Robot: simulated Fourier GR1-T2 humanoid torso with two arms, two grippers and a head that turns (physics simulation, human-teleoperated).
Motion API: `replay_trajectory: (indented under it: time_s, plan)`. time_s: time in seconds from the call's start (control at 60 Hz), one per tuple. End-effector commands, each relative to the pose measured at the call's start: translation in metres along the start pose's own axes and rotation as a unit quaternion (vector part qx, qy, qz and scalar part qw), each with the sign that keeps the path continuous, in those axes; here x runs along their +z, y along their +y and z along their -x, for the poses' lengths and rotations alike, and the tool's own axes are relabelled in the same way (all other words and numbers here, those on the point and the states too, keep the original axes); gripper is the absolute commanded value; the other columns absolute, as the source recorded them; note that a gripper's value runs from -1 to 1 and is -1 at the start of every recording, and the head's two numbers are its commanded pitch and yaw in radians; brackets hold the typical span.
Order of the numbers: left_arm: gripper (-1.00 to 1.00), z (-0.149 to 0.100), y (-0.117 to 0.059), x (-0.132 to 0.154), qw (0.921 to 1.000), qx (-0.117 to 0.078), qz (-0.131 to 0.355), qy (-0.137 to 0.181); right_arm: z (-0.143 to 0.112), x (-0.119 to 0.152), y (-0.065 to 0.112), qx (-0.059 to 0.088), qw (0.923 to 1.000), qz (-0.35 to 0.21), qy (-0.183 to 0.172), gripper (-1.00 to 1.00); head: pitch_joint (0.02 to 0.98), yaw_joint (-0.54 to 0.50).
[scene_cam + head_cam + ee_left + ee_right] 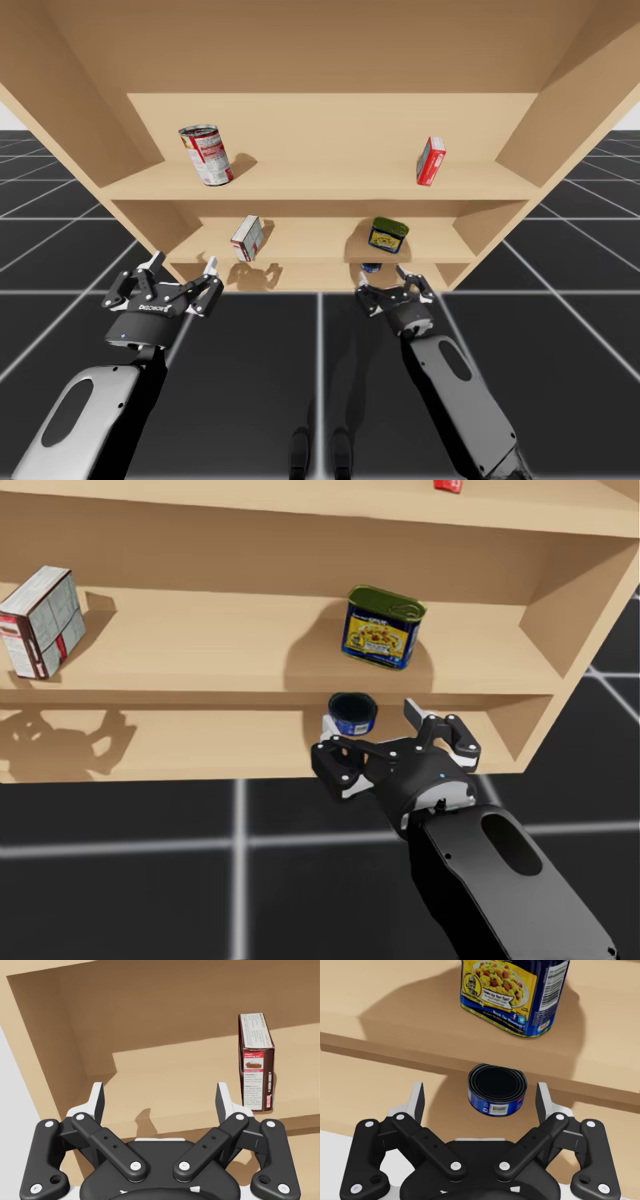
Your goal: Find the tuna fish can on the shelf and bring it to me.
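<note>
Black gridded floor (560, 330) surrounded a wooden shelf unit (320, 188) of three levels, open toward the robot. On the top level a red-and-white can (206, 153) stood tilted at the left, and a red box (431, 161) stood on end well apart at the right. On the middle level a white-and-red box (247, 238) stood upright at the left, and a blue-and-yellow tin (382, 627) with a green lid stood at the right.

The small blue round can (497, 1091) was on the lowest level, beneath the middle board and below the blue-and-yellow tin, its dark round face turned toward the right wrist camera.

The right end effector (480, 1094) was at the front edge of the lowest level with its fingers spread wide. The small blue round can sat just ahead, between the two fingers, with a gap visible on either side.

The left end effector (160, 1095) hovered at the left end of the shelf unit, fingers wide apart and holding nothing, with the white-and-red box ahead and off to one side.
</note>
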Motion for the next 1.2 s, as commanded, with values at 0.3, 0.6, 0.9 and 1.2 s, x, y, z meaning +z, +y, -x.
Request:
replay_trajectory:
  time_s: [0.3,0.6,0.9,1.2]
  plan:
    - [-1.00,0.000,0.001,0.000,1.0000,0.003,0.000,-0.001,0.018,-0.064,0.003,-0.004,0.9982,0.046,0.037,-1.00,0.738,-0.16]
    - [-1.00,-0.001,0.001,0.000,1.0000,0.002,-0.001,-0.001,0.032,-0.083,0.001,-0.012,0.9961,0.068,0.056,-1.00,0.740,-0.16]
    - [-1.00,-0.001,0.002,0.001,1.0000,0.003,-0.003,-0.001,0.041,-0.099,0.000,-0.019,0.9958,0.069,0.057,-1.00,0.734,-0.16]
    - [-1.00,-0.001,0.002,0.001,1.0000,0.004,-0.004,-0.001,0.045,-0.100,0.003,-0.018,0.9974,0.049,0.050,0.71,0.728,-0.17]
